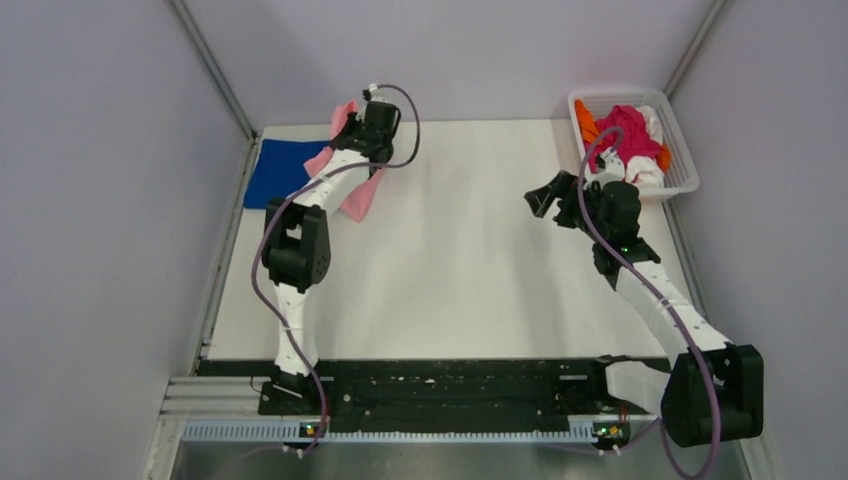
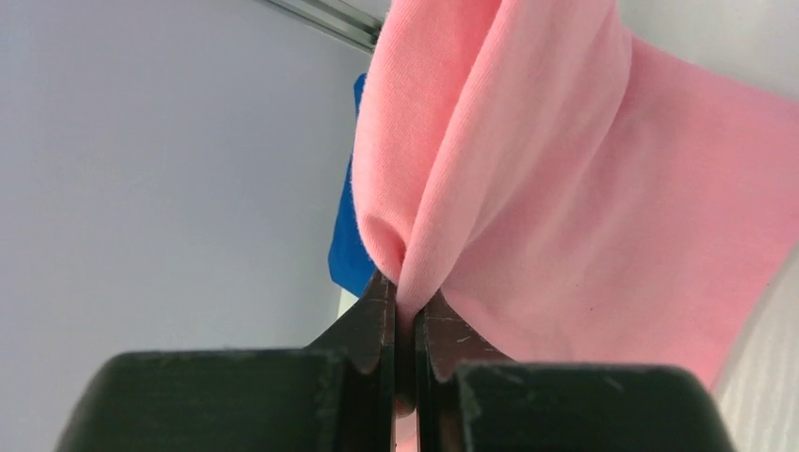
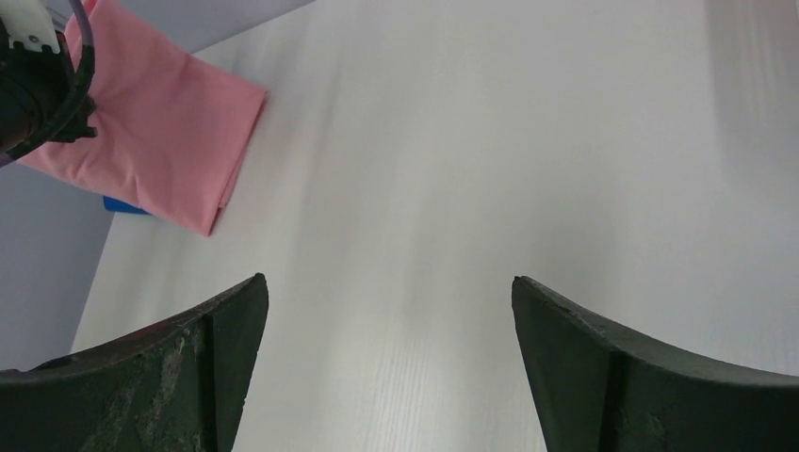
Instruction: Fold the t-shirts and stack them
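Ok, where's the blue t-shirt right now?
Top view: the blue t-shirt lies flat at the far-left corner of the table, left of the pink t-shirt pinched in the left fingers.

White table (image 1: pixel 470 280) with a faint grain, boxed in on three sides by plain pale grey-lilac panels: left wall (image 1: pixel 100 200), back wall (image 1: pixel 450 50), right wall (image 1: pixel 790 200). Bare metal struts run up from the table's far corners where the panels meet, left strut (image 1: pixel 215 72) and right strut (image 1: pixel 694 45). The near edge carries a black plate (image 1: pixel 450 385) speckled with white marks, then a toothed grey rail (image 1: pixel 420 432) in front of it; the light is even and diffuse, and shadows on the tabletop are soft.
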